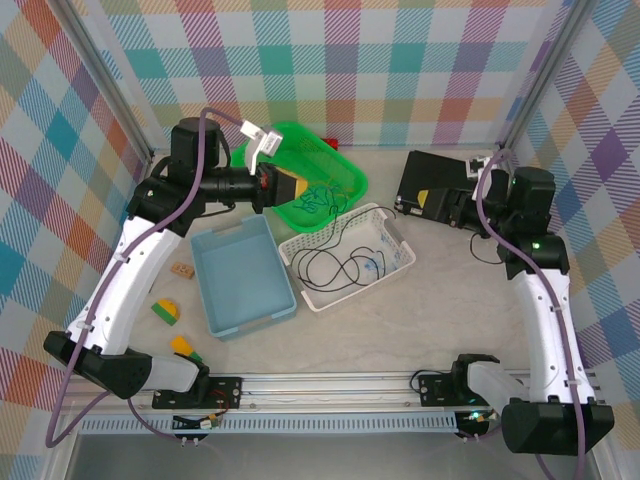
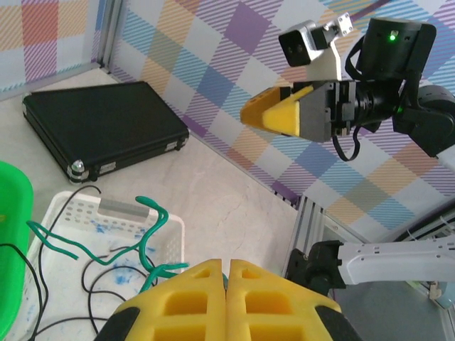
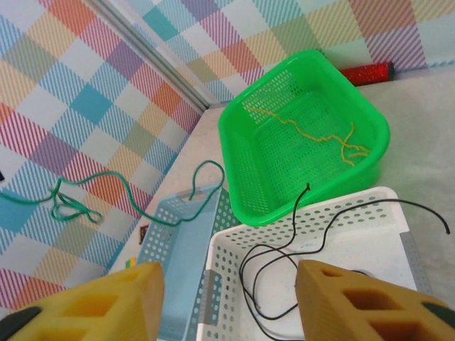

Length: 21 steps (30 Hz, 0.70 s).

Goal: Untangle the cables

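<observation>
The green cable [image 2: 158, 226] is pinched by the left tool [image 2: 227, 273]; the right tool [image 3: 227, 284] is spread. The black cable [image 3: 296, 213] may be dragged along if snagged.

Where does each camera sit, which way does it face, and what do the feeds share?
Top external: above, behind the bases, looking down on the beige table; left arm and right arm show.
Left wrist: faces across the white plastic basket toward the black case; shut left tool below.
Right wrist: faces the green mesh basket; open right tool below.
Wrist views share the white plastic basket and thin green cable.
</observation>
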Tool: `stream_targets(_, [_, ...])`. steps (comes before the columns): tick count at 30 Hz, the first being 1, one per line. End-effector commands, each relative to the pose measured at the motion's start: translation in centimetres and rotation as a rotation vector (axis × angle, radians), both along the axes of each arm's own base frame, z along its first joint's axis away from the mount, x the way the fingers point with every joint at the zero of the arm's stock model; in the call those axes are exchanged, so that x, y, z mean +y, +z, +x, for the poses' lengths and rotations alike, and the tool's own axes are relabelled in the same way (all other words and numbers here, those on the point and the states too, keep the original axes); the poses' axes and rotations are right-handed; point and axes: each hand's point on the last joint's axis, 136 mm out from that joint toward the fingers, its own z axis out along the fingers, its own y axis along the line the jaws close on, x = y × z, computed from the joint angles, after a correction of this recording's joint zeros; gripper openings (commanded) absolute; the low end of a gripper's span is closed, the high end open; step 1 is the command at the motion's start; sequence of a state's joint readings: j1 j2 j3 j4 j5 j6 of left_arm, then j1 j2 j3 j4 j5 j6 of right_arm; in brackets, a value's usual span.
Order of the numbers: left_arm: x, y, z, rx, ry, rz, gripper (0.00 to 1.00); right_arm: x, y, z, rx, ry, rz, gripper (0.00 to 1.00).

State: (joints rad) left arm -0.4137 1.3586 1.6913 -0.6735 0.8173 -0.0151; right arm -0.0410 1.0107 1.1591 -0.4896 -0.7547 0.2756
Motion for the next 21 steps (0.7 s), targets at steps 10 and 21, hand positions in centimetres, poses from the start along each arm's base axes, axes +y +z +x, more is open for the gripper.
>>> stream_targets(10, [-0.3, 1.0, 1.1, -0.014, 0.014, -0.05, 0.0, 8.1, 1.7, -6.8, -0.217, 0.424, 0.067, 0.66])
stream_targets(21, [-0.5, 0.6, 1.3, -0.003, 0.009, -0.054, 0.0, 16.5, -0.6, -3.5, -0.247, 0.381, -0.001, 0.71])
